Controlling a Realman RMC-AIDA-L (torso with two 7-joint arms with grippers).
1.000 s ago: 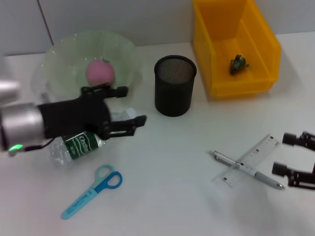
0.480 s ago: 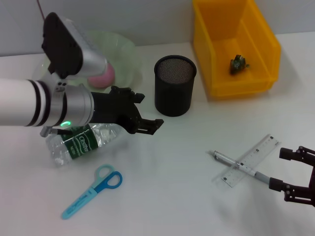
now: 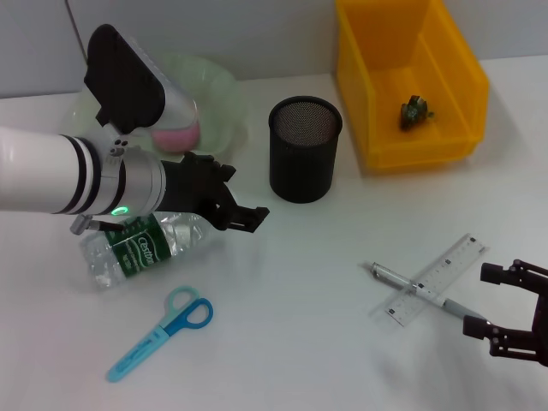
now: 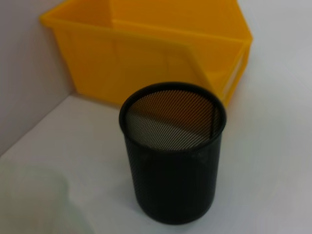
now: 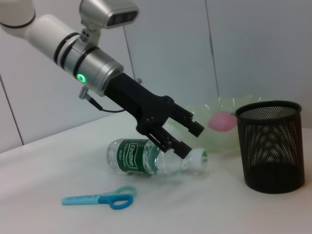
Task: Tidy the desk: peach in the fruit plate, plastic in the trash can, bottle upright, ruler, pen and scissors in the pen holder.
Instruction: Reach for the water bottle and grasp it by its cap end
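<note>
The clear bottle (image 3: 141, 244) with a green label lies on its side at the left. My left gripper (image 3: 242, 194) hovers open just above its cap end, its jaws apart over the bottle (image 5: 146, 157) in the right wrist view. The pink peach (image 3: 178, 134) rests in the pale green fruit plate (image 3: 218, 90). A dark scrap of plastic (image 3: 415, 111) lies in the yellow trash can (image 3: 467, 81). Ruler (image 3: 441, 272) and pen (image 3: 409, 285) lie crossed at the right. My right gripper (image 3: 478, 300) stands open by the pen's end. Blue scissors (image 3: 163, 332) lie at the front left.
The black mesh pen holder (image 3: 304, 150) stands mid-table between plate and trash can, and fills the left wrist view as pen holder (image 4: 173, 151) before the yellow bin (image 4: 146, 44). A grey wall runs behind the table.
My left arm swung down and over the bottle, then its gripper drew back a little toward the bottle's cap end. My right gripper drifted down and left toward the pen.
</note>
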